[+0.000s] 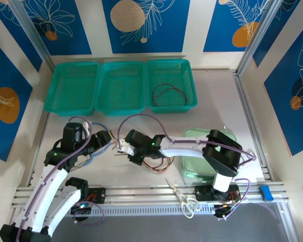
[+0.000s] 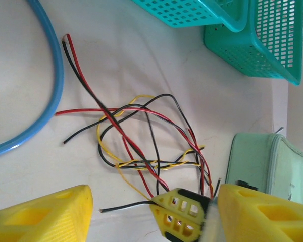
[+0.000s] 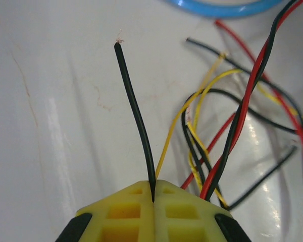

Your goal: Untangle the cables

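cables: shiny plastic sleeving, smooth. table: white, smooth, semi-gloss, faint scuffs tbh. baskets: teal plastic mesh. right gripper: matt yellow plastic, bit grainy. blue tube: glossy, rubbery-looking.

Three teal baskets, blue tube, scissors, pale green case
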Robot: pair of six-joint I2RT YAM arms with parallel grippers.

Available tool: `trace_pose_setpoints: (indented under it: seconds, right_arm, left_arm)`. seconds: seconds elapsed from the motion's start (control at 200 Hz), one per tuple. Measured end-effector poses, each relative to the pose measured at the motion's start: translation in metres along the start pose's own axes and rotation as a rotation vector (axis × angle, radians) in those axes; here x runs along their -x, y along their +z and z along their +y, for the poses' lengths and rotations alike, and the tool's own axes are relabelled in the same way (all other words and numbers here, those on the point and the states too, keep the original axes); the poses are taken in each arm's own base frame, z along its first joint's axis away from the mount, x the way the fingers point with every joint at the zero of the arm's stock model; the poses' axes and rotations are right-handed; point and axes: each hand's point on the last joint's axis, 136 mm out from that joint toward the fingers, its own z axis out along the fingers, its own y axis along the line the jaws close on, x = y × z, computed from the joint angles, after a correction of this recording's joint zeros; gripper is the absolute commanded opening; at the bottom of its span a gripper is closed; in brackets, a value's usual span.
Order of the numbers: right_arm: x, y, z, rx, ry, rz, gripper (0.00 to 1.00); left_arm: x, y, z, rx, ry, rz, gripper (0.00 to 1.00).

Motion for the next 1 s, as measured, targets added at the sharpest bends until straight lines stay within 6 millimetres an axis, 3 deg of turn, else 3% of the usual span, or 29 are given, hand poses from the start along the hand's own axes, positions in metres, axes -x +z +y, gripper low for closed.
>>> trace_pose_setpoints:
  seconds: [0.225, 0.4, 0.575, 0.685, 1.0]
  right_arm:
    - [0.015, -0.043, -0.014, -0.024, 0.1, -0.163, 0.0]
    - [0.032, -0.092, -0.038, -0.051, 0.207, -0.346, 0.0]
    - [0.058, -0.148, -0.067, -0.055, 0.303, -0.56, 0.0]
    - [0.066, -0.173, -0.084, -0.054, 0.35, -0.662, 0.0]
    - [0.082, -0.191, -0.11, 0.005, 0.448, -0.819, 0.0]
  left_arm:
    - [0.027, -0.018, -0.041, -0.09, 0.031, -0.051, 0.67]
    - [0.041, -0.027, -0.063, -0.152, 0.05, -0.083, 0.67]
    - [0.043, -0.023, -0.067, -0.17, 0.03, -0.073, 0.67]
    - [0.043, -0.021, -0.069, -0.191, 0.022, -0.077, 0.66]
    - [0.028, -0.001, -0.049, -0.19, -0.036, -0.045, 0.65]
